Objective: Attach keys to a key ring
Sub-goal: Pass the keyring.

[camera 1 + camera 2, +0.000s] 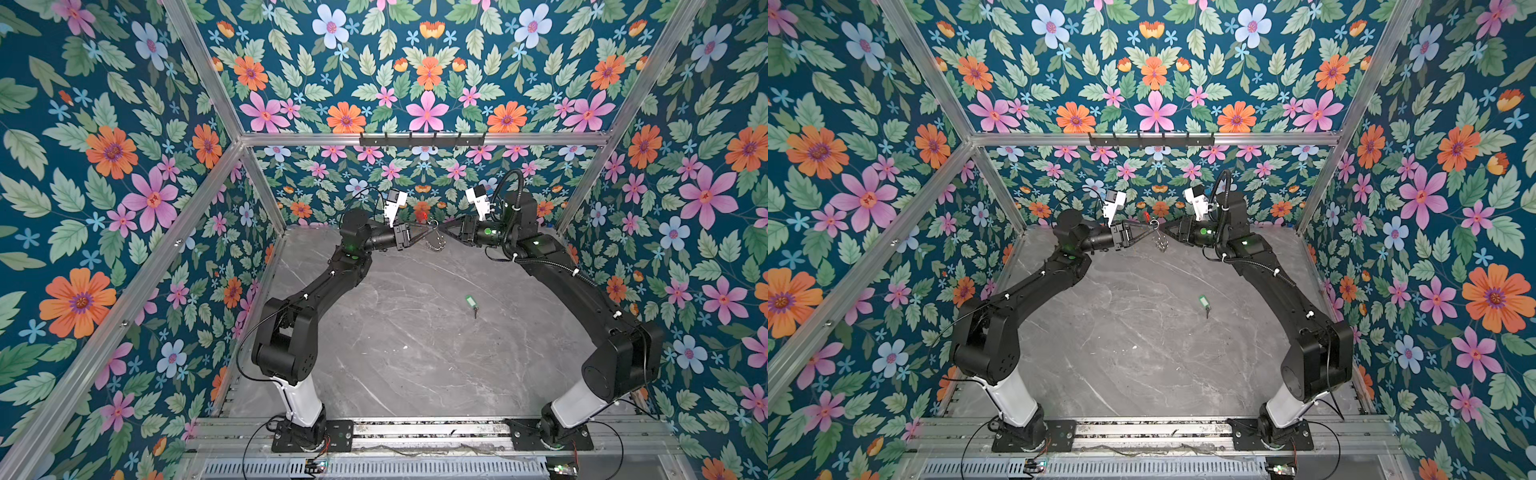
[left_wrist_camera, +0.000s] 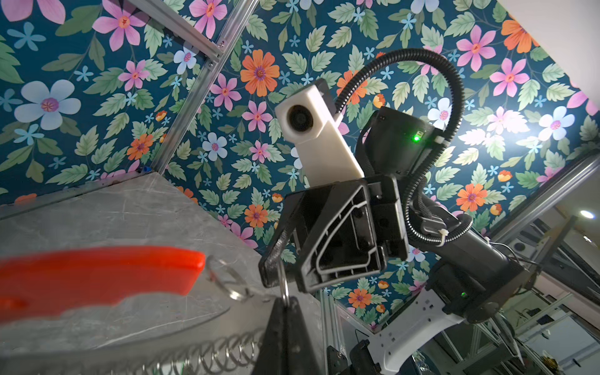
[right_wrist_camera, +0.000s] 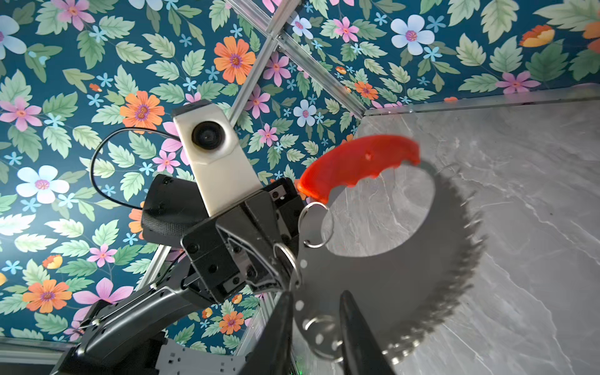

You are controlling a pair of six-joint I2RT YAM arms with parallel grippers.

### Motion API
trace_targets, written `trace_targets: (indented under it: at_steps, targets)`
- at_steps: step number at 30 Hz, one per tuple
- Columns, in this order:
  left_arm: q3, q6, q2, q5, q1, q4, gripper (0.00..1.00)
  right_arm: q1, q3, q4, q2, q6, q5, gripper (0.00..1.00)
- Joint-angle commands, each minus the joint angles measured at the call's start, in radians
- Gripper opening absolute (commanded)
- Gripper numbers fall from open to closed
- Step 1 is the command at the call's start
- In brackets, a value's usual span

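Am holding key ring [image 1: 436, 242] aloft near far edge of table [image 1: 395, 357], my left jaws clamping it shut. My right jaws standing apart, straddling its rim. Key [image 1: 471, 302] lying on table toward right edge, untouched. Attaching not yet begun.

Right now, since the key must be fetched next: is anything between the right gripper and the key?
Nothing visible does. The key lies alone on the table, nearer the robot's base than the right gripper, which is up at the key ring over the table's far end.
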Motion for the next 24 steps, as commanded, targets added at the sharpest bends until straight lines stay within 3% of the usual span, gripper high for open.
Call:
trace_targets:
  at_steps: [1,13,19,24]
  targets:
    - [0.015,-0.027,0.004,0.024,0.002,0.093,0.00,-0.001,-0.013,0.074,-0.012,0.005,0.007,0.27]
    - [0.076,-0.049,0.052,0.056,0.002,0.087,0.00,0.001,-0.008,0.132,-0.010,-0.001,-0.041,0.27]
    - [0.080,-0.052,0.050,0.064,0.001,0.083,0.00,0.011,0.017,0.113,0.010,-0.013,-0.063,0.18]
    - [0.083,-0.055,0.047,0.069,0.002,0.080,0.00,0.023,0.044,0.079,0.019,-0.042,-0.064,0.17]
